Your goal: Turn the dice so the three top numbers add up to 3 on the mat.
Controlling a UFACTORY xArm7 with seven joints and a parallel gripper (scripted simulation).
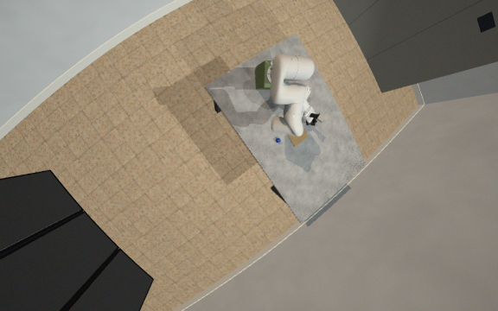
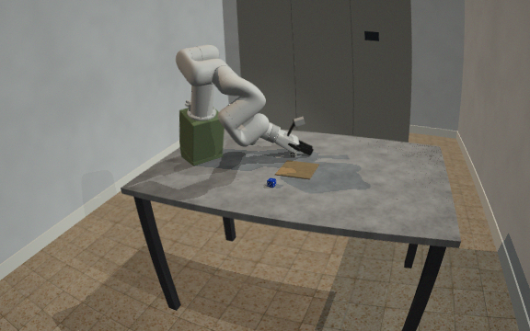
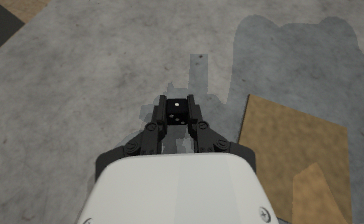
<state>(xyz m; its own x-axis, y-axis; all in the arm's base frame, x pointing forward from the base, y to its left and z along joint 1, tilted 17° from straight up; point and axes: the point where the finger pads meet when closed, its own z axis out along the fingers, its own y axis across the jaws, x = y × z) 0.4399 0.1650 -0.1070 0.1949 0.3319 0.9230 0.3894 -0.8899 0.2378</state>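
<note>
My gripper is shut on a black die with white pips and holds it just above the grey table, to the left of the brown mat. In the exterior view the gripper hangs a little behind the mat. A blue die lies on the table off the mat, near its front left corner; it also shows in the top view. I see no third die. The mat lies flat with nothing on it.
The green pedestal that carries the arm stands at the table's back left corner. Dark cabinets stand behind the table. The table's far edge lies close to the right-hand wall.
</note>
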